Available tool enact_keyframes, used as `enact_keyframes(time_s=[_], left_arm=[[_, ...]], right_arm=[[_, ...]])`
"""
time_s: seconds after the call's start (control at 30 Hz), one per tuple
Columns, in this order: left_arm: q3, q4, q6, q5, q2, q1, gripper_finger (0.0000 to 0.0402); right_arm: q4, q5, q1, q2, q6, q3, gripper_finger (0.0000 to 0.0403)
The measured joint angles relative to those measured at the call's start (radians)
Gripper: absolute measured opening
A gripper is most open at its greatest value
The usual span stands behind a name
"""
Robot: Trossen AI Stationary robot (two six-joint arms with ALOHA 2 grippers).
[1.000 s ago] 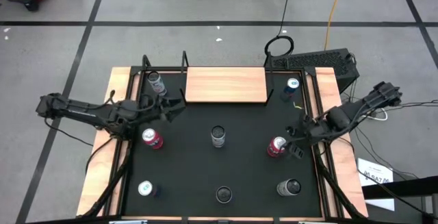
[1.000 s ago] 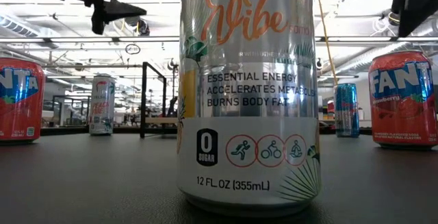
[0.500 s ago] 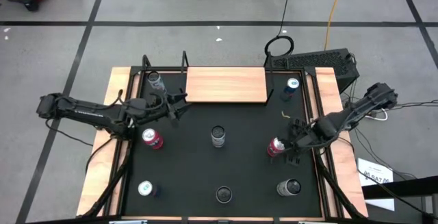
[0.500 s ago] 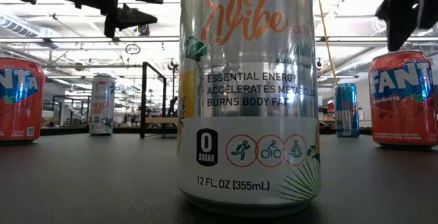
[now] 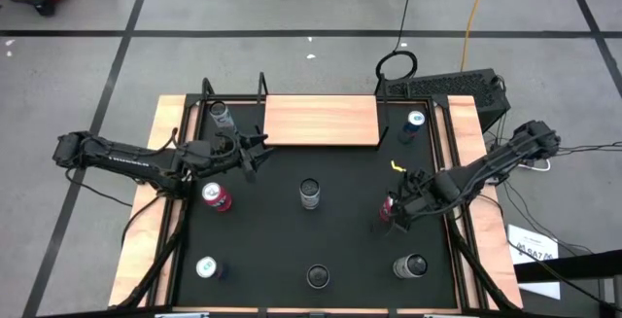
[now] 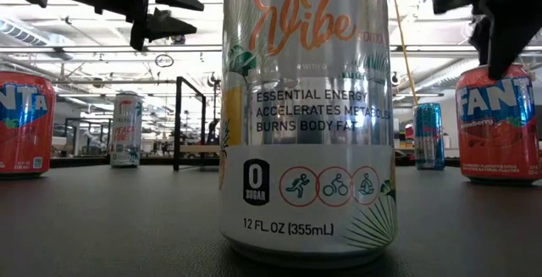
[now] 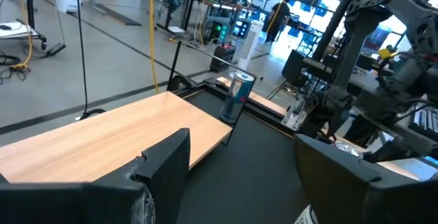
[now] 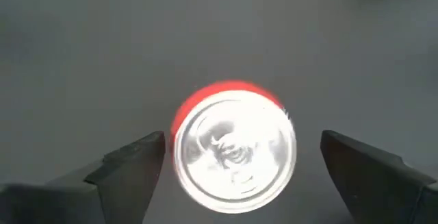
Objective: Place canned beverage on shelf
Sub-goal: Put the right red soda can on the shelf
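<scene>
The shelf [image 5: 321, 120], a light-wood board, lies at the table's far middle and also shows in the left wrist view [image 7: 116, 135]. A red canned beverage [image 5: 391, 209] stands upright on the black mat at the right. My right gripper [image 8: 243, 159] hangs open above it and points down. Its fingers [image 8: 137, 159] stand apart on either side of the can's silver top [image 8: 236, 142], clear of it. In the low view this gripper [image 6: 500, 14] is just above the red can [image 6: 498, 124]. My left gripper [image 5: 255, 150] is open and level near the shelf's left near corner, with nothing between its fingers.
Other cans stand on the mat: silver far left [image 5: 222, 116], blue far right [image 5: 415, 123], red at the left [image 5: 216, 195], silver in the centre [image 5: 310, 194]. Three more [image 5: 318, 277] stand along the near edge. Black frame rails [image 5: 206, 94] rise at the shelf's ends.
My right gripper has come down and gone toward the table's left, from beside the red can on the right to over its top. My left gripper has gone a little toward the table's right edge, closer to the shelf's corner.
</scene>
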Motion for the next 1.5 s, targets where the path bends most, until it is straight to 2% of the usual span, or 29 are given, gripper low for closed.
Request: enact_keyframes(time_s=[0.13, 0.33, 0.43, 0.63, 0.8, 0.93, 1.13, 1.33, 1.5], left_arm=[[0.0, 0.0, -0.001, 0.0, 0.0, 0.0, 0.0259], [0.0, 0.0, -0.032, 0.0, 0.0, 0.0, 0.0259], [0.0, 0.0, -0.061, -0.001, 0.0, 0.0, 0.0259], [0.0, 0.0, -0.062, -0.003, 0.0, 0.0, 0.0259], [0.0, 0.0, -0.065, -0.005, 0.0, 0.0, 0.0259], [0.0, 0.0, -0.08, -0.008, 0.001, 0.0, 0.0259], [0.0, 0.001, -0.081, -0.015, 0.011, 0.0, 0.0259], [0.0, 0.033, -0.113, -0.016, 0.035, 0.0, 0.0259], [0.0, 0.035, -0.101, -0.053, 0.068, 0.011, 0.0259]], right_arm=[[0.054, -0.042, -0.002, -0.001, 0.04, -0.05, 0.0377], [0.089, -0.022, -0.005, -0.001, 0.087, -0.058, 0.037], [0.089, -0.012, -0.007, -0.001, 0.09, -0.058, 0.0347], [0.091, -0.014, -0.02, -0.003, 0.063, -0.058, 0.0274], [0.102, -0.043, -0.021, -0.011, 0.046, -0.048, 0.0274], [0.074, -0.05, -0.048, -0.031, -0.023, 0.04, 0.0274], [-0.003, -0.043, -0.172, -0.03, -0.221, 0.186, 0.0274], [-0.008, -0.075, -0.383, -0.007, -0.457, 0.325, 0.0274], [-0.014, -0.091, -0.56, 0.075, -0.707, 0.456, 0.0274]])
